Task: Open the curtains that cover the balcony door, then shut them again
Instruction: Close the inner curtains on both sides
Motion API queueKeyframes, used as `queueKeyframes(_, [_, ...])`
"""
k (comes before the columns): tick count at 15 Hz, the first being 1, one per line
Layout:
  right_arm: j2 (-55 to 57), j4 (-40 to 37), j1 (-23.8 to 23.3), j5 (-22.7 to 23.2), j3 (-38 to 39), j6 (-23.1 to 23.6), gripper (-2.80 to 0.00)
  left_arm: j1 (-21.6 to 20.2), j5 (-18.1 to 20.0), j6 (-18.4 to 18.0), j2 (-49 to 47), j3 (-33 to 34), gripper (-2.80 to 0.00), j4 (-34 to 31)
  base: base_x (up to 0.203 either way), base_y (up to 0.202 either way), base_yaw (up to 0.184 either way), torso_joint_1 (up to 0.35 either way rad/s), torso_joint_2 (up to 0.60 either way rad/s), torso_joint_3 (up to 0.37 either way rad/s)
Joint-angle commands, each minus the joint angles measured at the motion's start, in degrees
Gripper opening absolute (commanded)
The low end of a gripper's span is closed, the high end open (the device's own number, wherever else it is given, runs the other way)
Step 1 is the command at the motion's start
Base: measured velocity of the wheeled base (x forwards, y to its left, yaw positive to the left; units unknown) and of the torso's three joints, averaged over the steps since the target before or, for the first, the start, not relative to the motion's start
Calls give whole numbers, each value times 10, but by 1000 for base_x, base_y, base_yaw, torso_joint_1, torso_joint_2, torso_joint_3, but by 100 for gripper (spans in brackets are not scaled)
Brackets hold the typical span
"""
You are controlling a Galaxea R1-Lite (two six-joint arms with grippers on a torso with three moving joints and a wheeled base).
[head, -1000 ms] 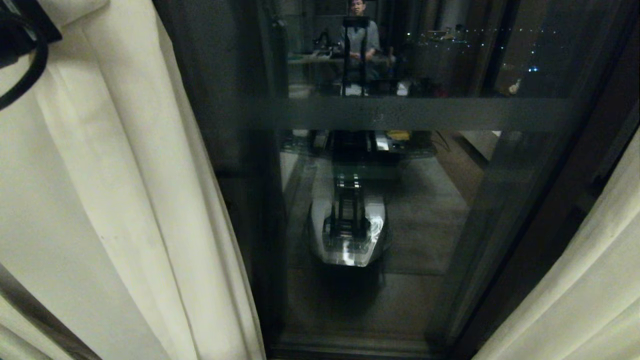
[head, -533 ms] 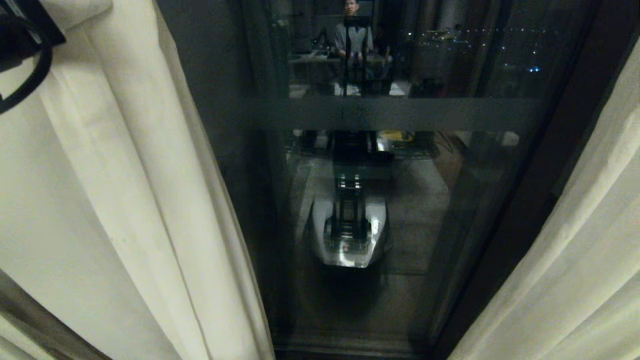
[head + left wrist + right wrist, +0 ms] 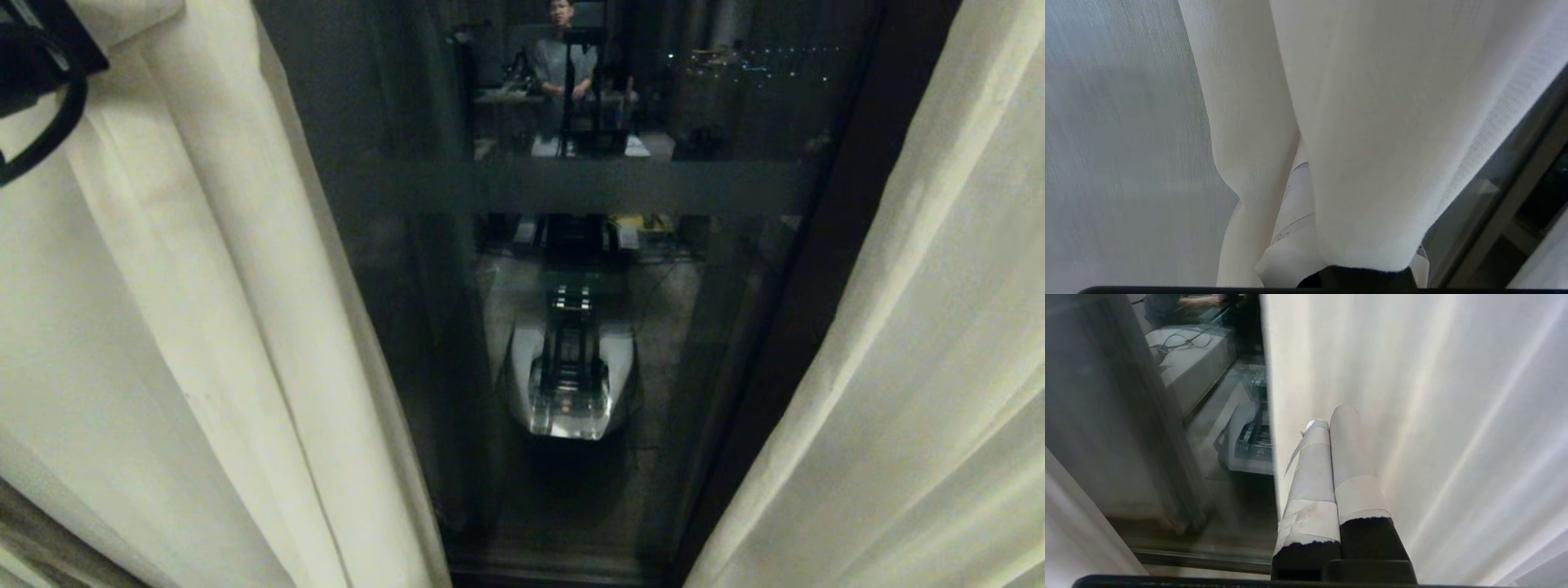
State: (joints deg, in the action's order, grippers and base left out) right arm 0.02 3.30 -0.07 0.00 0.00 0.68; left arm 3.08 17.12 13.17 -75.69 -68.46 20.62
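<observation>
The curtains hang parted. The left curtain (image 3: 204,327) fills the left of the head view and the right curtain (image 3: 914,367) the right. Between them shows the balcony door (image 3: 424,269), dark glass with a frosted band (image 3: 620,186). My left arm (image 3: 37,57) is at the top left against the left panel. In the left wrist view a thick fold of that curtain (image 3: 1372,143) runs out of my left gripper (image 3: 1359,245), which is shut on it; one taped finger (image 3: 1294,220) shows beside the fold. My right gripper (image 3: 1329,418) is shut and empty, lying alongside the right curtain (image 3: 1453,416).
The door's dark frame (image 3: 824,269) runs down beside the right panel and its bottom track (image 3: 563,563) lies low. The glass reflects my own base (image 3: 571,384) and a person (image 3: 563,57) at a desk behind me.
The right curtain now fills more of the picture, and the strip of glass between the panels has narrowed. Neither arm has moved within the picture.
</observation>
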Motion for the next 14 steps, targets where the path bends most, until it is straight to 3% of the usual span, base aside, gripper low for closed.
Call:
queueKeyframes(1, [0, 0, 0, 0, 0, 0, -280, 1, 1, 1, 2, 1, -280, 1, 0, -185, 3, 2, 2, 5])
queueKeyframes(14, [0, 0, 0, 0, 0, 0, -280, 3, 1, -1, 6, 3, -280, 0, 0, -189, 4, 2, 2, 3])
